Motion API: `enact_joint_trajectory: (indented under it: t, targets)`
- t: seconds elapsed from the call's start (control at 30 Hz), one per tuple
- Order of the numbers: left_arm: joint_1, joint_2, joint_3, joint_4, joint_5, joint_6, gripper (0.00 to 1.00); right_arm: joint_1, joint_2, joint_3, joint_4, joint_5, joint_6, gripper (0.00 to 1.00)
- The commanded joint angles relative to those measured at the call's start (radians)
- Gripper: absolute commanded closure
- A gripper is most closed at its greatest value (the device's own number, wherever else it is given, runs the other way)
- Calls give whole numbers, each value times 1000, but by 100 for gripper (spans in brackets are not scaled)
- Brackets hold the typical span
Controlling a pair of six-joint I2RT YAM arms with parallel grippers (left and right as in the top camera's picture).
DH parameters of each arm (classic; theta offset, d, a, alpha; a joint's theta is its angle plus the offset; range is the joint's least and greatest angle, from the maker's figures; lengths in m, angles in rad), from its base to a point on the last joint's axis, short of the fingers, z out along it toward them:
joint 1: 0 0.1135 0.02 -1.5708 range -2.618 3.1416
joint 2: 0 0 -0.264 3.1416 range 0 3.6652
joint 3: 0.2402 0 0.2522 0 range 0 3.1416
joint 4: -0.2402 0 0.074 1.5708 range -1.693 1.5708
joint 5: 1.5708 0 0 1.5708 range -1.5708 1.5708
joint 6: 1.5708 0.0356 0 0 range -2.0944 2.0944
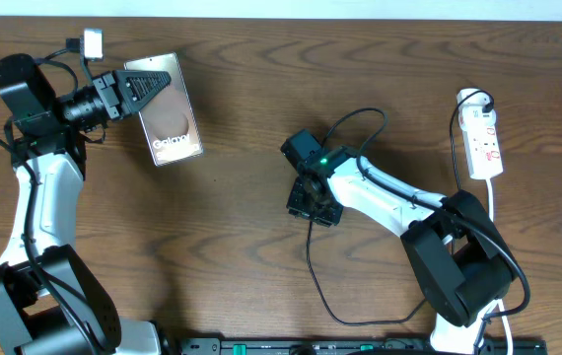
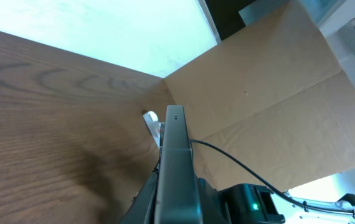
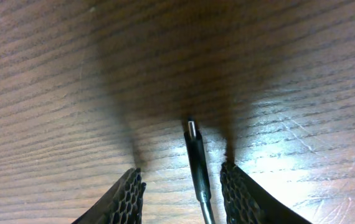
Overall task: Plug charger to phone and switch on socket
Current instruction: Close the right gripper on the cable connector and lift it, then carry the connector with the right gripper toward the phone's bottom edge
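The wooden table carries the white socket near its right edge, well apart from the left arm. Toward the left, the left gripper is clamped on the phone, "Galaxy" face up. The right gripper has its 2 fingers spread on either side of the charger tip, which lies on the wood.

Rest of charger on table

Your brown wooden table shows matt grain; the flat bronze-brown phone is glossy (white plastic strip, smooth).
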Motion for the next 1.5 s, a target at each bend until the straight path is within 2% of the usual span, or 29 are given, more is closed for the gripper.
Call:
enact_joint_trajectory:
  t: [0.0, 0.27, 0.57, 0.73, 1.0, 1.13, 1.23, 1.33, 1.47]
  targets:
    - [-1, -13, 1, 7, 31, 14, 92, -11, 40, -6, 2, 39, 6, 62]
    - [-1, -13, 1, 7, 31, 14, 92, -11, 40, -6, 2, 39, 6, 79]
    - [-1, -13, 0, 3, 32, 14, 92, -11, 40, -6, -2, 39, 6, 84]
    - [-1, -13, -11, 4, 31, 14, 92, -11, 40, -6, -5, 39, 6, 97]
    - [-1, -13, -16, 4, 31, 21, 92, -11, 40, -6, 23, -15, -24, 99]
    - [-1, -13, -16, 4, 31, 21, 92, -11, 40, -6, 140, -158, -164, 99]
    - [-1, -13, -16, 4, 31, 21, 92, -11, 40, -6, 267, -315, -333, 99]
    - [-1, -13, -16, 5, 31, 21, 92, -11, 40, -6, 441, -607, -596, 99]
    - [-1, -13, -16, 5, 31, 21, 92, -11, 40, -6, 580, -896, -788, 99]
